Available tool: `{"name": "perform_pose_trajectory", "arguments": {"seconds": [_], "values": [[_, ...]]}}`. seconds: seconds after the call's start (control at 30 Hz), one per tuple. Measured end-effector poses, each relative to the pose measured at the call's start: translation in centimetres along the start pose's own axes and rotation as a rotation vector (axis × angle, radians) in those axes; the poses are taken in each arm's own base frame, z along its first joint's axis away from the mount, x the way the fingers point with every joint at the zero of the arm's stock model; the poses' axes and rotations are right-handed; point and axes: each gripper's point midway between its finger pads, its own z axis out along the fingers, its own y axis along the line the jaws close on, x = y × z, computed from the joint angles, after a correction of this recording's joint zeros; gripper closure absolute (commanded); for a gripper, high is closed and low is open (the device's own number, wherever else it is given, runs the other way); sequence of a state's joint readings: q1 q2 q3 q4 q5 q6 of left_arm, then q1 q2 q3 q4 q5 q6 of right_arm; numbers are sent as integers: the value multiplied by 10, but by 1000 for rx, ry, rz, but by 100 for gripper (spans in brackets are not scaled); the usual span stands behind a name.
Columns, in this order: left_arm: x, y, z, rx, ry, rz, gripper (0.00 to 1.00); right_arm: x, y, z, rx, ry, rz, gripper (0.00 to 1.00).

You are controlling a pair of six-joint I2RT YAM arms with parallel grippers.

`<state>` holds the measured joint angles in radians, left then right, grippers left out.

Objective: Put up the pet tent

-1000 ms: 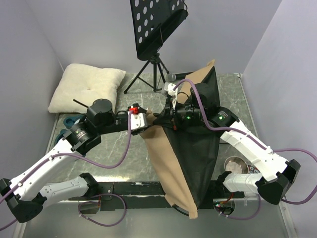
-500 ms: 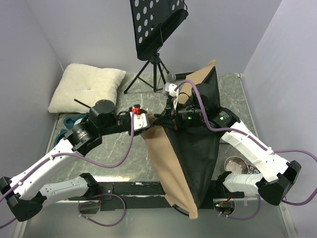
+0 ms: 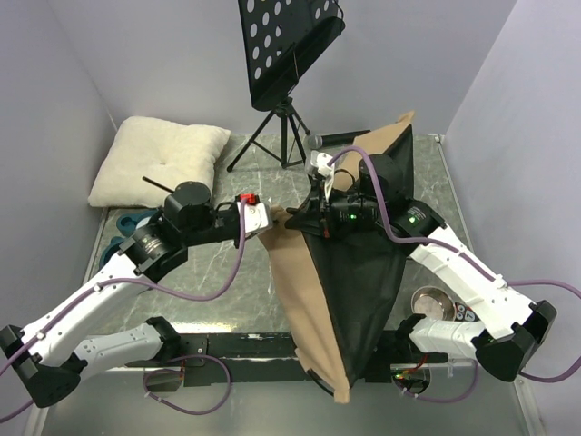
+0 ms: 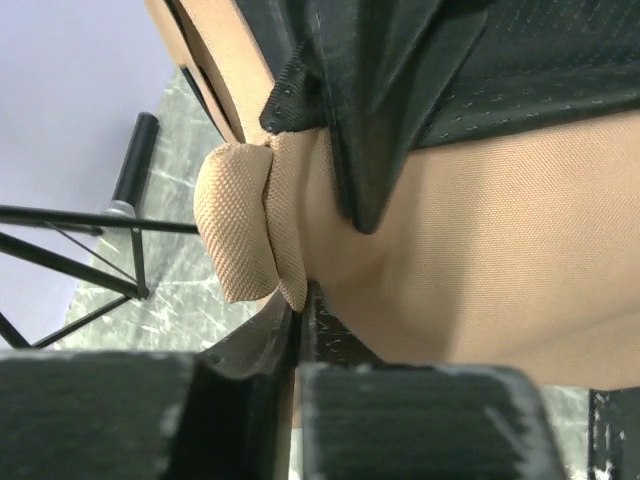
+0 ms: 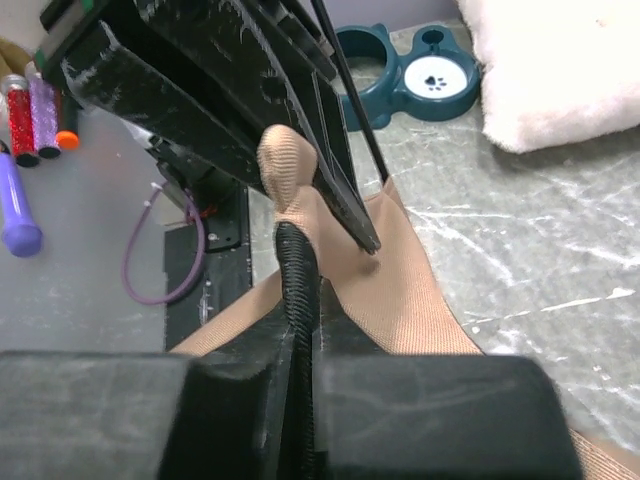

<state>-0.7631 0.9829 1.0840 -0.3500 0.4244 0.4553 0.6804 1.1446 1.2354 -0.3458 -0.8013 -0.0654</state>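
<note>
The pet tent (image 3: pixel 340 282) stands half raised at the table's middle right, tan outside (image 4: pixel 500 240) and black-lined inside. My left gripper (image 3: pixel 279 221) is shut on a folded tan corner of it (image 4: pixel 240 225); in the left wrist view the fingertips (image 4: pixel 300 298) pinch the fabric edge. My right gripper (image 3: pixel 299 218) faces it from the right. It is shut on the tent's black ribbed pole trim (image 5: pixel 296 265), which runs between its jaws (image 5: pixel 305 300). The left gripper's tips (image 5: pixel 368 240) press the tan cloth just beyond.
A black music stand (image 3: pixel 286 54) on a tripod is at the back. A cream pillow (image 3: pixel 159 163) lies at the back left, with a teal pet bowl (image 3: pixel 127 225) in front of it. A metal bowl (image 3: pixel 433 300) sits near the right arm. Pens (image 5: pixel 20 130) lie off the table edge.
My left gripper has closed on the tent's tan corner. The tent's far peak has shifted right, and the right gripper moved slightly right with it.
</note>
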Motion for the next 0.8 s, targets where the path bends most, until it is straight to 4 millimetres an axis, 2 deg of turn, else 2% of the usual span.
{"name": "perform_pose_trajectory", "arguments": {"seconds": [0.03,0.07,0.17,0.2,0.27,0.33,0.37,0.4,0.43,0.47,0.5,0.57,0.63,0.73,0.8], "values": [[1,-1,1,7,4,-3,99,0,0,0,1,3,7,59],[2,-1,2,13,12,-6,99,0,-1,1,1,5,11,55],[8,-2,6,27,35,-17,99,-7,-2,2,-1,4,11,55],[11,-3,7,32,45,-22,99,-9,-2,3,0,1,8,57],[15,-4,10,40,61,-31,99,-14,-2,2,2,-7,-2,73],[18,-5,11,46,74,-41,99,-17,-2,2,3,-10,-19,81],[19,-6,11,48,78,-46,99,-17,-3,2,8,-10,-22,79],[19,-6,10,49,81,-50,99,-16,-3,2,11,-6,-24,69],[19,-7,10,50,86,-58,99,-15,-4,2,16,-1,-26,52],[20,-7,9,51,89,-67,99,-14,-5,2,22,3,-25,41],[19,-7,9,50,90,-75,99,-11,-6,2,27,12,-30,35],[16,-5,9,45,85,-85,99,-7,-7,2,33,27,-22,32],[12,-3,9,38,78,-97,99,-4,-9,1,42,37,-23,33],[8,-1,9,31,70,-117,99,-2,-9,2,47,43,-32,52],[6,0,9,28,65,-133,99,0,-10,3,53,47,-34,60]]}}
